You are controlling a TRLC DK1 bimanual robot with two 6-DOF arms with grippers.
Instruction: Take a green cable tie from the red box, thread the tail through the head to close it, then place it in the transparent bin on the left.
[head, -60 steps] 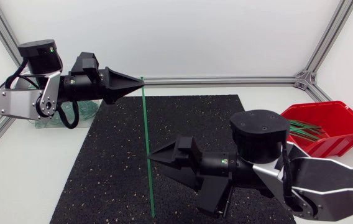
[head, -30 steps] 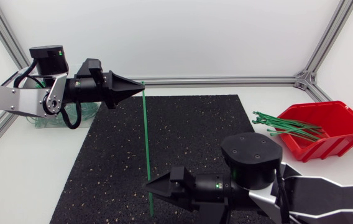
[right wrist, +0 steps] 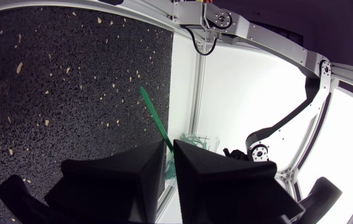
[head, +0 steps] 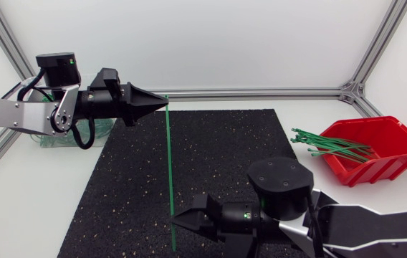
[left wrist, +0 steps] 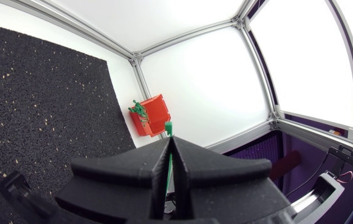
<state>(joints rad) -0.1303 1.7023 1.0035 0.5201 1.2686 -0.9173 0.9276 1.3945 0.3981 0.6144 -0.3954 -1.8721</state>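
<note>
A long green cable tie (head: 169, 165) hangs upright over the black mat (head: 218, 143). My left gripper (head: 165, 101) is shut on its head end; in the left wrist view the green head (left wrist: 168, 128) pokes out just past the closed fingertips of the left gripper (left wrist: 169, 142). My right gripper (head: 175, 222) sits low near the mat's front, its fingers closed on the tie's tail. In the right wrist view the tie (right wrist: 155, 118) runs out ahead from between the tips of the right gripper (right wrist: 169, 147). The red box (head: 375, 147) holds several more green ties (head: 329, 147).
The transparent bin (head: 74, 132) stands at the left behind my left arm, with green ties inside; it also shows ahead of the right gripper as the bin (right wrist: 192, 140). Aluminium frame posts (head: 261, 92) border the table. The red box (left wrist: 155, 112) lies ahead of the left gripper.
My right gripper slid down the tie toward its tail and the mat's front, and its fingers closed on it. The left gripper sank slightly, still holding the head.
</note>
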